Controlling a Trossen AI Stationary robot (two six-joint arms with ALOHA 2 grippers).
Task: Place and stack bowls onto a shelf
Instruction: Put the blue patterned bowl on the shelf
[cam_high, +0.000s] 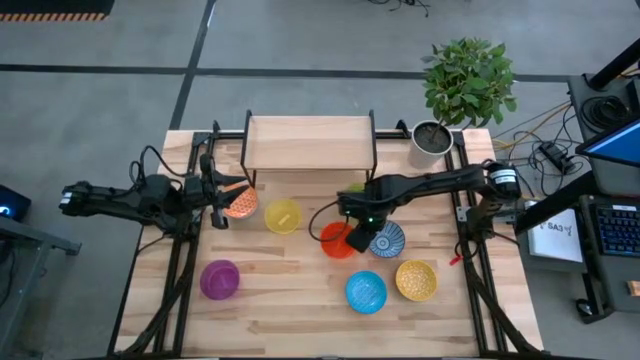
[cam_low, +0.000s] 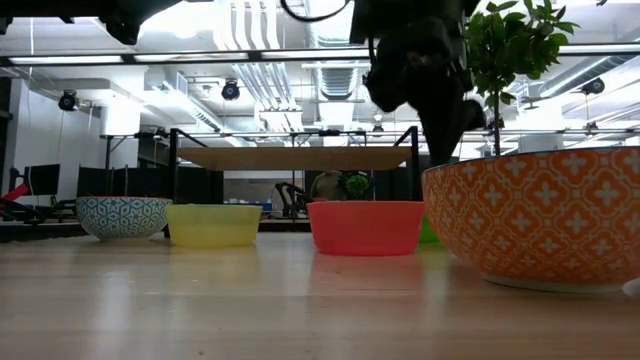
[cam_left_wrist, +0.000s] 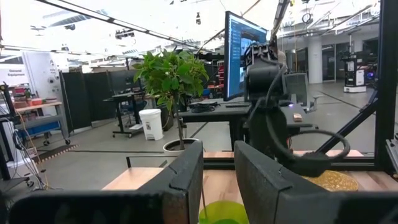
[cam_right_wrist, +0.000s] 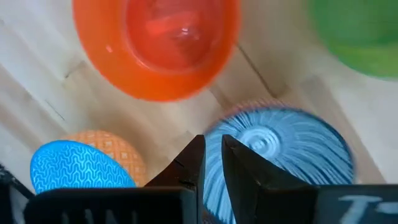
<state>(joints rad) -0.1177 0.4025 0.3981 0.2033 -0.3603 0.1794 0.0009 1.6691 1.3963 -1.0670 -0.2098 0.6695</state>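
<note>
Two dark fingers of the right gripper (cam_right_wrist: 211, 148) are drawn close together over the middle of the wooden tabletop (cam_high: 290, 322), just above the blue-and-white patterned round bowl (cam_right_wrist: 283, 146), with nothing in the narrow gap between them. Just beside these fingers on the other side, not touching them, sits the glossy red round bowl (cam_right_wrist: 163, 43). A little farther from the fingertips, beyond the red bowl and partly under the right arm, stands the green round bowl (cam_right_wrist: 360, 34). Back behind the fingers, toward the tabletop's front edge, the plain blue round bowl (cam_high: 366, 292) and the speckled yellow round bowl (cam_high: 416, 280) stand close together.

The smooth yellow round bowl (cam_high: 283, 216) stands between the two grippers, apart from both. The left gripper (cam_left_wrist: 219, 163) is at the left side of the tabletop, its fingers released with a slim gap between them and nothing in it. The orange round bowl with a white cross pattern (cam_high: 240, 203) lies just beside these fingers. The purple round bowl (cam_high: 220, 279) sits well apart from them, toward the front left corner.

At the back edge, close to the left gripper's fingers, stands the low shelf with a light wooden plank top and thin black metal legs (cam_high: 310, 143); its top carries no bowl. Beyond its right end is the grey pot holding a leafy green plant (cam_high: 432, 140).
</note>
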